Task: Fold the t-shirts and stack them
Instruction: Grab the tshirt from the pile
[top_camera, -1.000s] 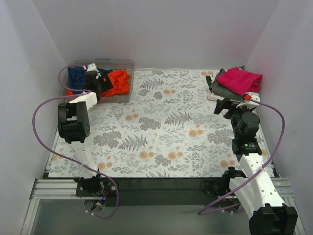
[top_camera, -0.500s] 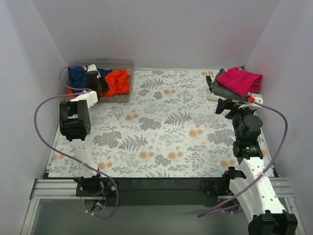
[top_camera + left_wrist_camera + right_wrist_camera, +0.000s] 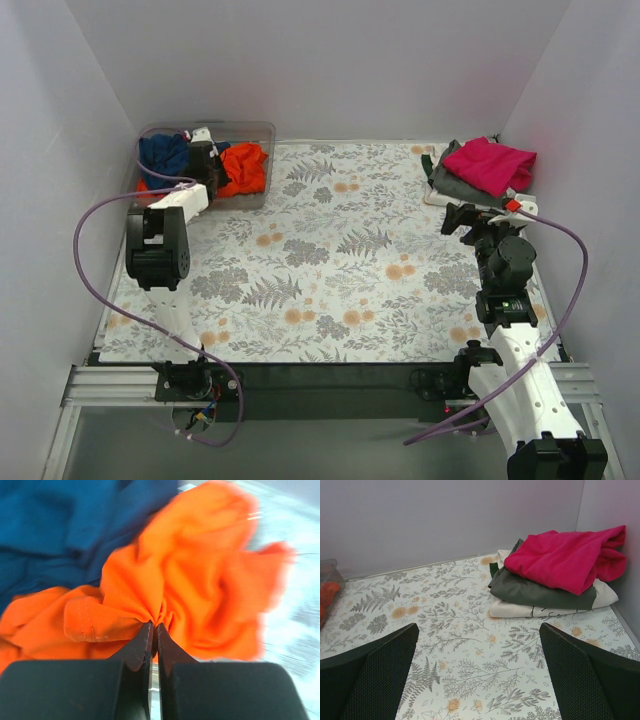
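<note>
In the clear plastic tub (image 3: pixel 258 127) at the back left lie a crumpled orange-red t-shirt (image 3: pixel 243 165) and a navy blue t-shirt (image 3: pixel 163 153). My left gripper (image 3: pixel 207 162) reaches into the tub. The left wrist view has that gripper (image 3: pixel 155 626) shut on a bunched fold of the orange-red t-shirt (image 3: pixel 200 585), with the navy t-shirt (image 3: pixel 55 525) behind it. At the back right a magenta-pink t-shirt (image 3: pixel 565 557) tops a folded grey t-shirt (image 3: pixel 540 592). My right gripper (image 3: pixel 479 680) stands open and empty, short of that stack (image 3: pixel 480 170).
A folded cream cloth (image 3: pixel 520 610) lies under the grey t-shirt. The floral tablecloth (image 3: pixel 340 250) covers the table between the tub and the stack. White walls close in the back and both sides. The tub's corner (image 3: pixel 327 570) shows at the left of the right wrist view.
My left gripper has gone from open to shut, pinching the orange-red t-shirt, and has shifted slightly to the right. The right arm has barely moved.
</note>
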You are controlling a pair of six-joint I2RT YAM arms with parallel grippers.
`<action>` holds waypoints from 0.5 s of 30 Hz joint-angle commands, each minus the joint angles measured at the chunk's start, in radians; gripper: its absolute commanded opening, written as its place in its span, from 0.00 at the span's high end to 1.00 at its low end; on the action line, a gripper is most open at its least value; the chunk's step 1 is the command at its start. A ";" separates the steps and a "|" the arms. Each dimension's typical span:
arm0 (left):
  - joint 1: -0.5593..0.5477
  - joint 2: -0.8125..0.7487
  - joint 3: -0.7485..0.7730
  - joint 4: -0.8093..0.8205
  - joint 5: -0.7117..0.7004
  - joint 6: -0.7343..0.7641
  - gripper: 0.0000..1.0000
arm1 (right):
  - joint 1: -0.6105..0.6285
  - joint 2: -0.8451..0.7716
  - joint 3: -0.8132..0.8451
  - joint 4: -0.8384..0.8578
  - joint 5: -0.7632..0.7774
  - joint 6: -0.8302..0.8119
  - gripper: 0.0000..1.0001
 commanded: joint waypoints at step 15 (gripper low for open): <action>-0.060 -0.485 0.087 0.119 0.675 -0.131 1.00 | -0.003 0.037 0.016 0.024 -0.031 0.002 0.02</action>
